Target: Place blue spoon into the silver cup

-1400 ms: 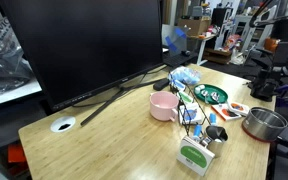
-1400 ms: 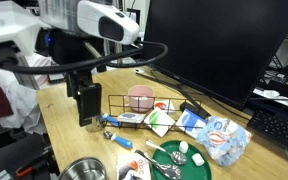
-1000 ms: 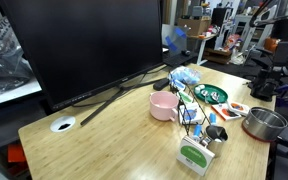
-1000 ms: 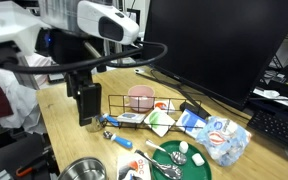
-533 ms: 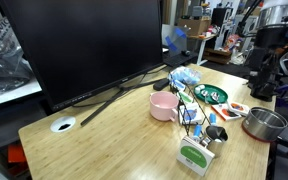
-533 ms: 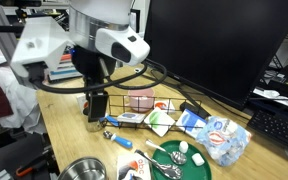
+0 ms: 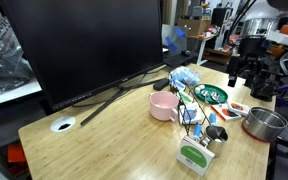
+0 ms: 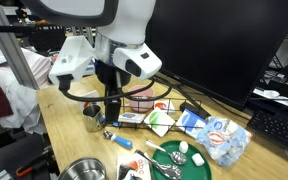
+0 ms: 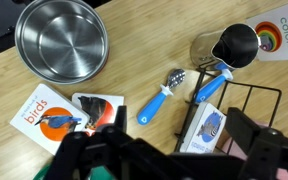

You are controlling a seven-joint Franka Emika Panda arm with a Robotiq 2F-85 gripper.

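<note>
The silver cup stands upright, dark inside, by a corner of the black wire rack; it also shows in an exterior view. A slim blue spoon lies on the table beside the cup, against the rack's corner. A second blue-handled utensil with a grey head lies a little further from the cup. My gripper is open and empty, hanging above the rack and the utensils, apart from them. It shows in both exterior views.
A wider steel pot stands near the cup. A pink mug sits by the rack. Small picture cards, a green plate and a big black monitor surround the spot. The table edge is close.
The arm has swung in and lowered over the cup and rack. Nothing on the table has moved. The gripper stays open.
</note>
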